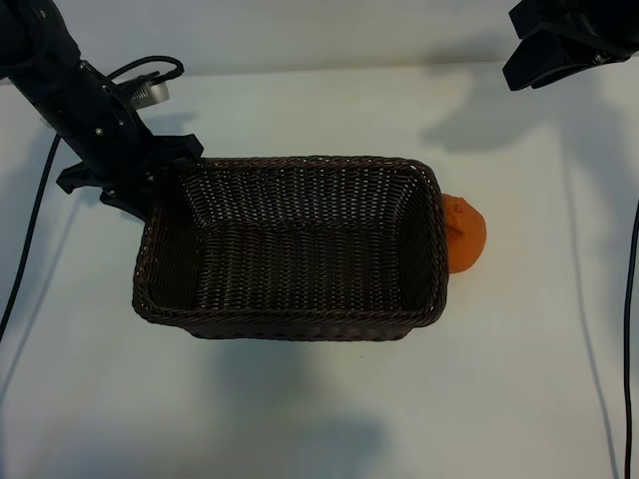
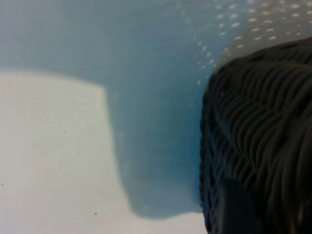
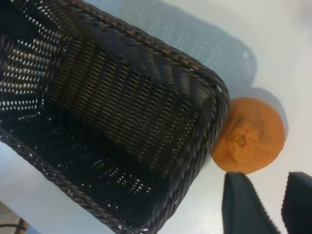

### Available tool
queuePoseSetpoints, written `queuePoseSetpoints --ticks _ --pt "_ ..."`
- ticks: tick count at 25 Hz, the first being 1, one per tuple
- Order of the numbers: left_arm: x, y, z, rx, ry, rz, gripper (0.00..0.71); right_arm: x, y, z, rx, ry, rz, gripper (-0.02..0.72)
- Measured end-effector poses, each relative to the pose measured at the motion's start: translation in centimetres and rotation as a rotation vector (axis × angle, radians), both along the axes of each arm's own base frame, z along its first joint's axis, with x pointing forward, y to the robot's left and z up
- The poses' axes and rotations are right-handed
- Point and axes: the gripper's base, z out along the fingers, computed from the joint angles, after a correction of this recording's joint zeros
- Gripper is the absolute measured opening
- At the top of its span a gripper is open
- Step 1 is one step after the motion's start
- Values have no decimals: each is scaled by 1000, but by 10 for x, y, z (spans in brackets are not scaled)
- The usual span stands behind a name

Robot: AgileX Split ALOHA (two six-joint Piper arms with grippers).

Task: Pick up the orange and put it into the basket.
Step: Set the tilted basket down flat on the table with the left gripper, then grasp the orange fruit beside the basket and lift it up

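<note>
Just outside the basket's [image 1: 300, 319] right-hand short wall, on the white table [image 1: 319, 409], sits the orange [image 1: 466, 235] — right up against the wicker, its knobby bump facing up, and not inside the basket at all. From the right wrist camera the fruit [image 3: 249, 136] shows plainly beside the basket's rounded corner [image 3: 209, 97], and the right gripper [image 3: 275, 204] hangs high above and well away from it: two dark fingertips [image 3: 243, 204] come into view at the picture's lower edge, a narrow gap between them, nothing held, no contact with the fruit. In the exterior view that right arm's dark body sits high at the top right corner, well above and behind the orange, the fingers themselves in view there. The basket is empty, its braided rim and sloping woven sides clear to see. Over on the far side, the left arm reaches down to the basket's rear left corner — its gripper [image 1: 160, 195] is right at the rim, well apart from the orange with the whole basket between them. Whether that left claw is parted or pinching the wicker cannot be told; its wrist camera gives only the dark weave [image 2: 258, 146] pressed up close and bare table [image 2: 48, 146] beside it.
</note>
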Motion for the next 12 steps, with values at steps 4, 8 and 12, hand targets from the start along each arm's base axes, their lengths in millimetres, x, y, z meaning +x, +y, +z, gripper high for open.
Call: queuePoseSetpoints --ticks 4,8,12 --pt "0 3 -1 34 7 10 477 0 0 0 0 0 -1 243" --pt "0 4 -1 50 8 9 499 0 0 0 0 0 -1 243" --pt "0 4 -1 50 9 10 500 0 0 0 1 0 -1 243"
